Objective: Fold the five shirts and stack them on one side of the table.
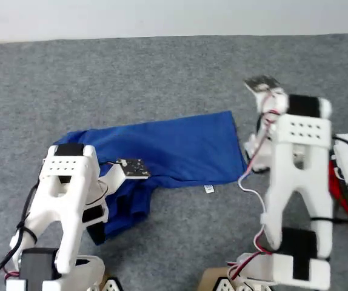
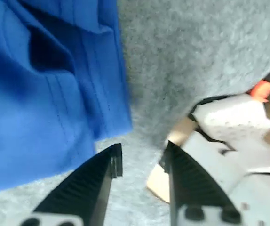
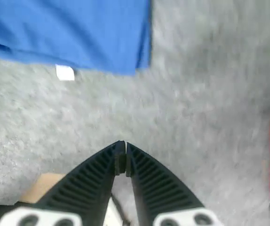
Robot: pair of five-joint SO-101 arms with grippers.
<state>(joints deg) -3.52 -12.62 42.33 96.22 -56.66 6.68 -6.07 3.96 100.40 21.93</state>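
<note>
One step in hand, we judge: the first fold | left claw (image 2: 142,154) spread, empty, just beside the bunched edge of a blue cotton shirt (image 1: 180,148) lying mid grey felt counter (image 1: 162,66) | right claw (image 3: 125,153) pressed together, empty, near its right hem | next we must pinch an edge

Grey felt cover (image 1: 162,73) lay flat across the work area, fuzzy texture, uniform colour. White wall (image 1: 162,18) ran along the cover's far edge. Tan cardboard piece (image 1: 210,279) sat at the cover's near edge, partly visible.
</note>
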